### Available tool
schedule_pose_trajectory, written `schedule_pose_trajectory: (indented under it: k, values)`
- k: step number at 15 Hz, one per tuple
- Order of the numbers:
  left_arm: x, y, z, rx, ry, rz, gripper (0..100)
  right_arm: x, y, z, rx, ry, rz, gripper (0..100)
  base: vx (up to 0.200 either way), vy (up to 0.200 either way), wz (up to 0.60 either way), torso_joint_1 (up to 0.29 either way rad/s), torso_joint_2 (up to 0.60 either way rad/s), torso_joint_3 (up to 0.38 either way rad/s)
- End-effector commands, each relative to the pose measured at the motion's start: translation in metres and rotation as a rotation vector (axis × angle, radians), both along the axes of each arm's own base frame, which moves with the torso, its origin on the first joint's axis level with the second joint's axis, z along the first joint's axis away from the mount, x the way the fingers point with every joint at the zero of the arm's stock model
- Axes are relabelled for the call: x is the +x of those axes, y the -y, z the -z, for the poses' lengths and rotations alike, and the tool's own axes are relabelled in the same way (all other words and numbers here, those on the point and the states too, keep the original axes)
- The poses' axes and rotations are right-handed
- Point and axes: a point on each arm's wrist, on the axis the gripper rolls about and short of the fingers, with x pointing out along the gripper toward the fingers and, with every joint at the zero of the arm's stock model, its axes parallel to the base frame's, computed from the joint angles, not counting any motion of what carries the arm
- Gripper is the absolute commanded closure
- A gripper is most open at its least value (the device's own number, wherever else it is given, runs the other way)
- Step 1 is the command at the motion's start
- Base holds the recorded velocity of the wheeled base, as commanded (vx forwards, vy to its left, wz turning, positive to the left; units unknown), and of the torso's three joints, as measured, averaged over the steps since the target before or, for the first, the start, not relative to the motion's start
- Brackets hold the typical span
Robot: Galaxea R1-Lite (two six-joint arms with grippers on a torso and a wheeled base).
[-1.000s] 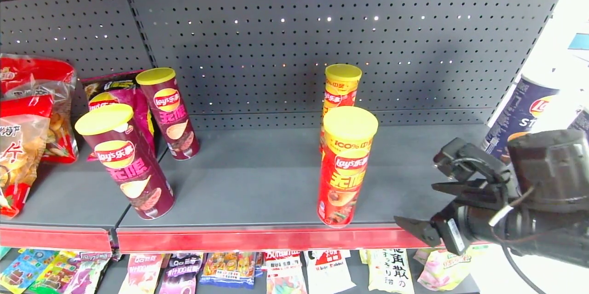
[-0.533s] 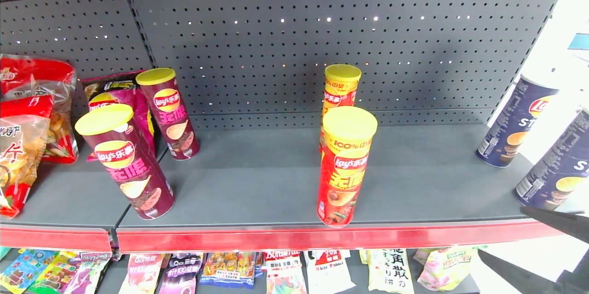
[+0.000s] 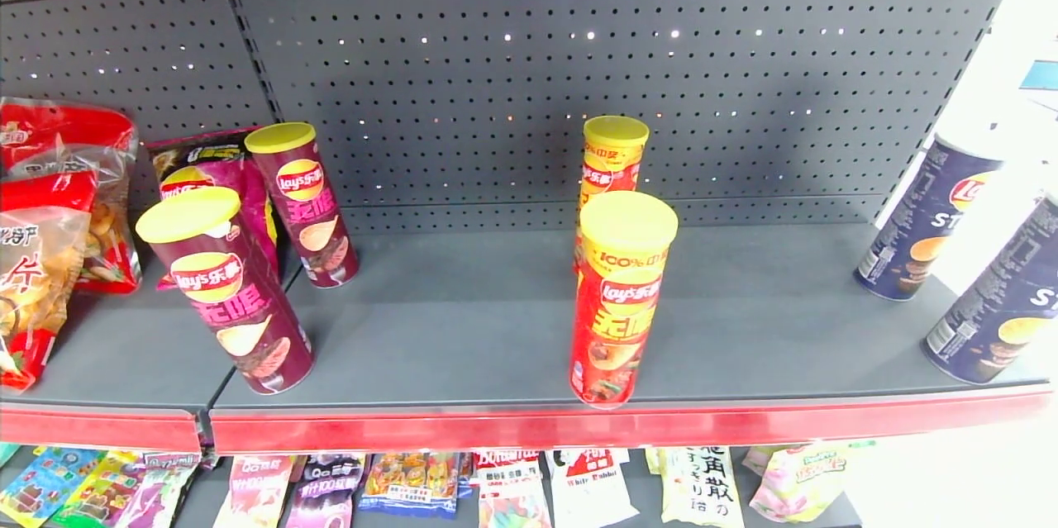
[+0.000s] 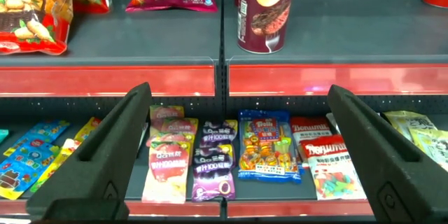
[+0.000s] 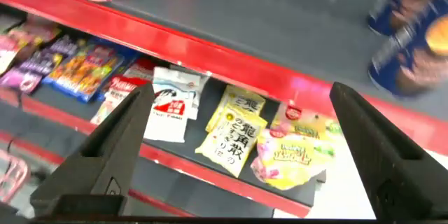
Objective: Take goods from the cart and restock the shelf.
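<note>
Goods already stand on the grey metal shelf with a red front lip (image 3: 463,330): two maroon cardboard tubes with yellow lids (image 3: 227,297) towards its left, two red cardboard tubes with yellow lids (image 3: 621,305) one behind the other in the middle, two navy cardboard tubes (image 3: 926,214) at the right end, and crinkly snack bags (image 3: 41,264) at the far left. Bare shelf lies between the maroon and red tubes, and between the red and navy ones.

Both claws hang in front of the shelf, below its lip. The left claw (image 4: 238,89) has its fingers spread wide with nothing between them. The right claw (image 5: 241,87) is spread just as wide and is also empty. I judge this to be the gap between placements, so the next move is a trip to the cart for another item. That calls for a firm hold round the item's body, keeping it upright, and setting it into a bare stretch without nudging the tall, tippable neighbours.

The head view lays out the whole row and its gaps. The wrist views add the claws and a close look at the lower tier of flat sweet packets (image 4: 210,161).
</note>
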Motion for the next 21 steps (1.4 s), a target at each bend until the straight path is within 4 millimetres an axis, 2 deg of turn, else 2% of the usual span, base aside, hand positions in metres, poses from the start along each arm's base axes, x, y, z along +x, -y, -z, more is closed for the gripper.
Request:
schedule_pose_trajectory:
  k: [1, 4, 9, 12, 14, 21]
  values:
    - [0.0000, 0.0000, 0.0001, 0.000, -0.001, 0.000, 0, -0.0166, 0.0022, 0.0138, 0.038, 0.070, 0.046, 0, 0.000, 0.000, 0.00, 0.000, 0.00, 0.000]
    - [0.0000, 0.0000, 0.0001, 0.000, -0.001, 0.000, 0, -0.0161, 0.0058, 0.0201, 0.228, -0.004, 0.234, 0, 0.000, 0.000, 0.00, 0.000, 0.00, 0.000]
    - [0.0000, 0.0000, 0.0001, 0.000, -0.001, 0.000, 0, -0.0145, 0.0049, 0.0191, 0.157, -0.005, 0.230, 0, 0.000, 0.000, 0.00, 0.000, 0.00, 0.000]
    - [0.0000, 0.0000, 0.0001, 0.000, -0.001, 0.000, 0, -0.0155, 0.0032, 0.0197, 0.150, 0.015, 0.330, 0, 0.000, 0.000, 0.00, 0.000, 0.00, 0.000]
    - [0.0000, 0.0000, 0.0001, 0.000, -0.001, 0.000, 0, -0.0230, 0.0036, 0.0222, 0.171, 0.107, 0.294, 0, 0.000, 0.000, 0.00, 0.000, 0.00, 0.000]
    - [0.0000, 0.0000, 0.0001, 0.000, -0.001, 0.000, 0, -0.0234, 0.0038, 0.0219, 0.174, 0.112, 0.296, 0, 0.000, 0.000, 0.00, 0.000, 0.00, 0.000]
